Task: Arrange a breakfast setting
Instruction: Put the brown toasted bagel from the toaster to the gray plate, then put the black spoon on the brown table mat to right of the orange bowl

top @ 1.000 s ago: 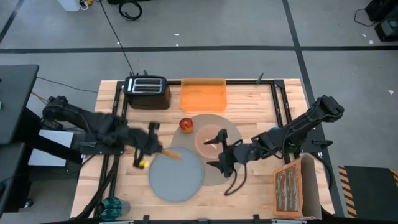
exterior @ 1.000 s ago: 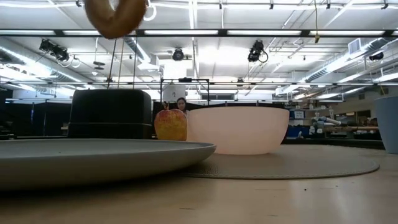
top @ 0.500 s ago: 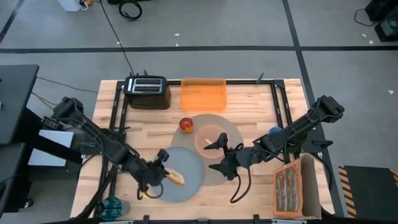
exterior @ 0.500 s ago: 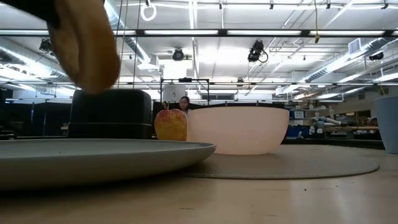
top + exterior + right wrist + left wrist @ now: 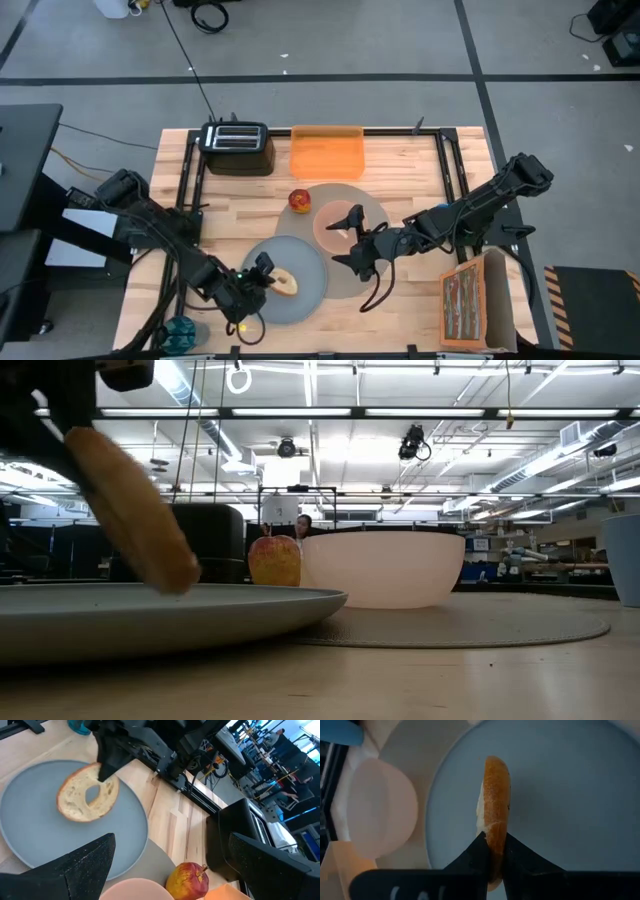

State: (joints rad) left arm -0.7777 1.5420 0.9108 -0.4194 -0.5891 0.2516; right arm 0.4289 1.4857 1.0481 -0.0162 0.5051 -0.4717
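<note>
The left tool [image 5: 262, 278] is pinching the browned, sliced bagel [image 5: 283, 284] by its edge, the two dark fingers [image 5: 479, 854] pressed against its crust and its cut face, and it is holding the bagel tilted over the smaller round grey plate [image 5: 310, 262]; in the low view the bagel's lower end [image 5: 180, 575] is sitting right at the plate's rim line [image 5: 300, 600], and whether it is touching cannot be told. The left arm is covering the near-left part of the plate in the high view, and the left wrist view is cutting off the tool's body. The right tool [image 5: 352, 240] is hanging spread wide just beyond the plate, over the translucent pink bowl [image 5: 330, 222], its dark fingers [image 5: 75, 865] standing well apart, and it is hiding part of the bowl. The bowl is resting on the large round grey-brown placemat [image 5: 378, 215], which the plate is overlapping. The red apple [image 5: 299, 200] is standing just beyond the bowl, at the mat's edge. The small blue cup [image 5: 441, 211] is mostly hidden behind the right arm. Farther along the light wooden slatted table [image 5: 400, 165] a black toaster [image 5: 236, 142] and a flat orange tray [image 5: 326, 152] are sitting side by side. The room behind is showing strip lights, ceiling rails and hanging cameras.
</note>
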